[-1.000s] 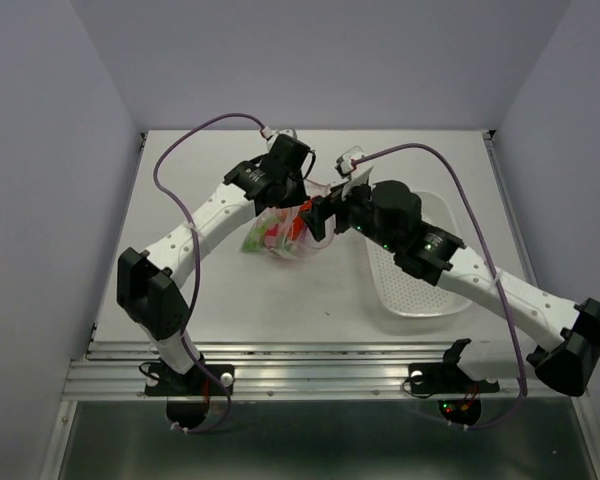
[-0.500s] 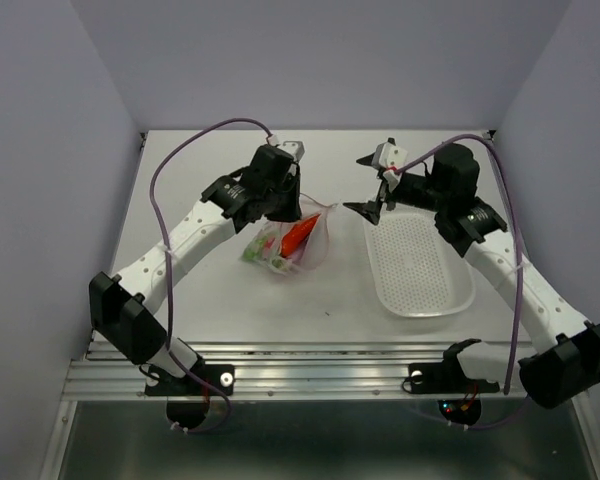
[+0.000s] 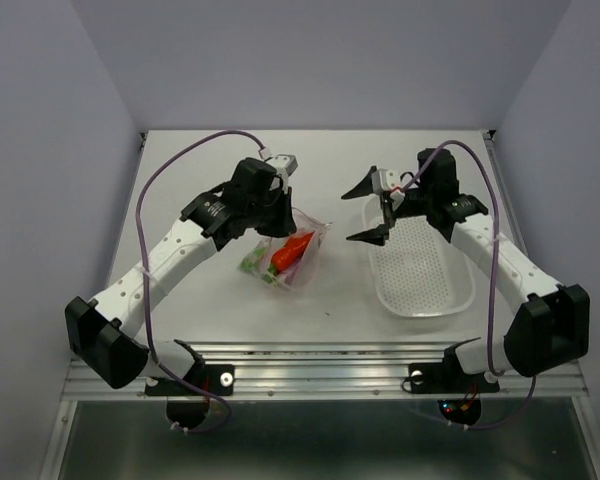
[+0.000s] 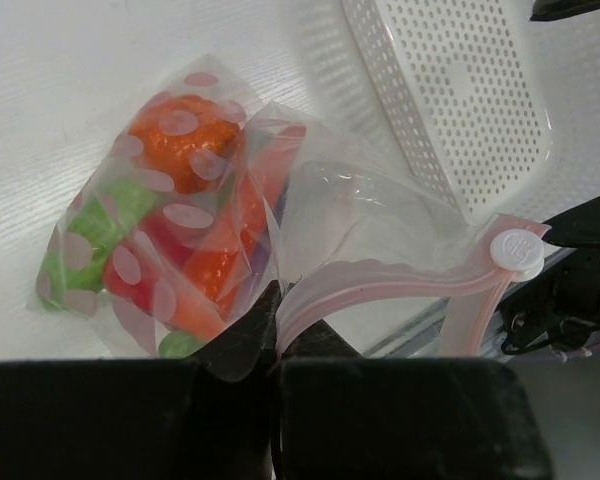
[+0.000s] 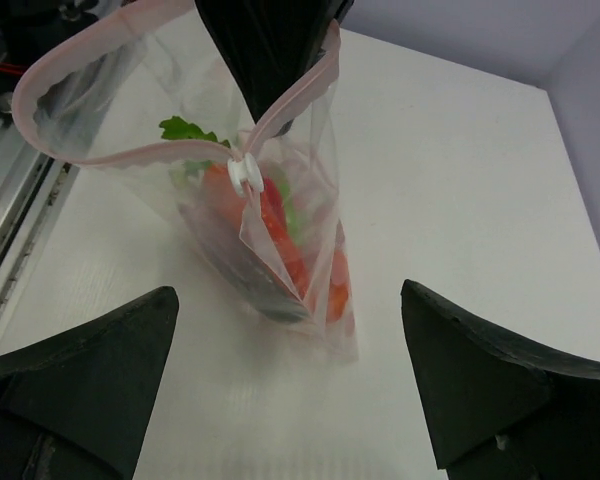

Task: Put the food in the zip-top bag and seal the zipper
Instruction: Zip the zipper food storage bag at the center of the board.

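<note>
Top view: the left pincer (image 3: 278,218), left of centre, is clamped on the mouth edge of a clear floppy pink-dotted plastic zip-top bag (image 3: 298,262). The bag hangs from it and its lower end rests on the white surface (image 3: 230,315). Red-orange and green toy food shows inside the bag. The right pincer (image 3: 369,212), right of centre, has its jaws spread wide and holds nothing. It sits apart from the bag, over the upper-left end of a white perforated plastic basket (image 3: 425,280).

Left wrist view: the left pincer (image 4: 275,300), bottom centre, is closed, pinching the thin pink zipper (image 4: 380,285) strip. The strip curves to the right and ends at a white round slider (image 4: 517,250). The bag (image 4: 310,210) lies in the left half of the frame. Inside are a round orange toy pumpkin (image 4: 185,140) at the top, a green toy pod (image 4: 90,240) at the left, and an orange-red toy carrot (image 4: 212,278) low in the middle. Other red pieces are there, but I can't tell them apart. The basket (image 4: 450,100) is at the upper right, beside the bag.

Right wrist view: the right pincer (image 5: 288,300) is open, with its black fingers (image 5: 80,370) at the lower corners, well apart and clear of the bag. The bag (image 5: 310,250) stands upright in the centre, held from above by the left pincer (image 5: 270,50) at the top of the frame. The zipper (image 5: 295,92) gapes in an open loop toward the upper left, with the slider (image 5: 242,172) at the near end of the loop. A green leafy carrot top (image 5: 185,130) and red pieces show through the plastic.
</note>
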You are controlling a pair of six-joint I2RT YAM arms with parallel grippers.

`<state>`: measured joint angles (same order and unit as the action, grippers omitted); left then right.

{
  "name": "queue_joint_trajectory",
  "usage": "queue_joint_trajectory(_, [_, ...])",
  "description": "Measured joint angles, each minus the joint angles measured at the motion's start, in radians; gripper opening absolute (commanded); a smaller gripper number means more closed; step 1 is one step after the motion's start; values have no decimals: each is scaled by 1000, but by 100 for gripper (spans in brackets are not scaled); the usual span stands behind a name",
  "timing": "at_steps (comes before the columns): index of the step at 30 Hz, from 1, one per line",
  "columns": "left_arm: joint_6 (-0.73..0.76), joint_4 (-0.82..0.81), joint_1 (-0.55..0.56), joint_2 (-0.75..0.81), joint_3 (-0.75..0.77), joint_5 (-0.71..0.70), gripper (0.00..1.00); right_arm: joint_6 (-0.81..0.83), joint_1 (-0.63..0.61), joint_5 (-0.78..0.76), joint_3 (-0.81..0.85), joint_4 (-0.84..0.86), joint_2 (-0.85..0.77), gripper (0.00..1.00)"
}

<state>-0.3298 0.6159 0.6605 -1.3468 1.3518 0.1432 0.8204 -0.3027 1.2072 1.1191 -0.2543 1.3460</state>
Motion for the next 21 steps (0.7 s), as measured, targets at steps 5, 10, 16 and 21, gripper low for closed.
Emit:
queue_joint_trajectory(5, [0,-14,-1,22,-40,33,0,-10,-13,79,58,-17,109,90])
queue_joint_trajectory(10, [0,-31,-1,40,-62,42,0,-45,-83,83,111,-32,207,81])
queue_joint_trajectory(16, [0,-43,-1,41,-71,52,0,-64,-142,88,130,-30,234,56])
queue_joint_trajectory(21, [0,-50,-1,41,-76,58,0,-80,-144,111,145,-28,268,32])
